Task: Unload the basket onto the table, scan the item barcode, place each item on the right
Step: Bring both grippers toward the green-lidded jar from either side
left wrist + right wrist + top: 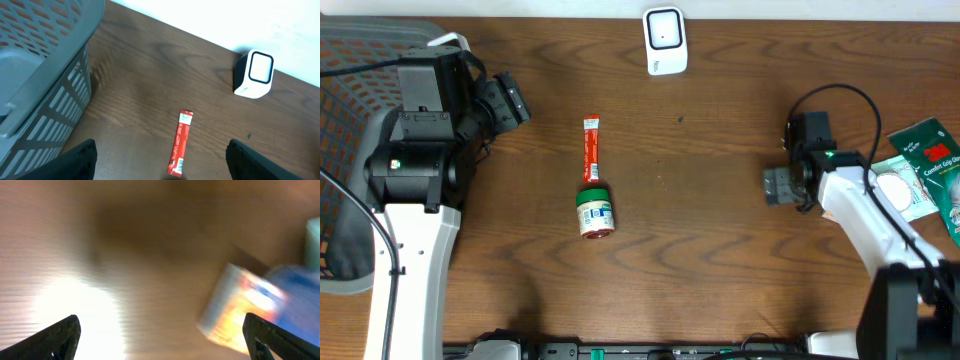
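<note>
The left claw (161, 162) gapes wide and empty, with a red sachet (179, 142) just ahead. The right claw (160, 335) is wide too, holding nothing.

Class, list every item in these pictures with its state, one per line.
Left gripper, open, empty.
Right gripper, open, empty.
Red sachet, lying flat.
Jar, lying on its side.
Scanner, standing upright.
Basket, upright.
Green packets, lying flat.
</note>
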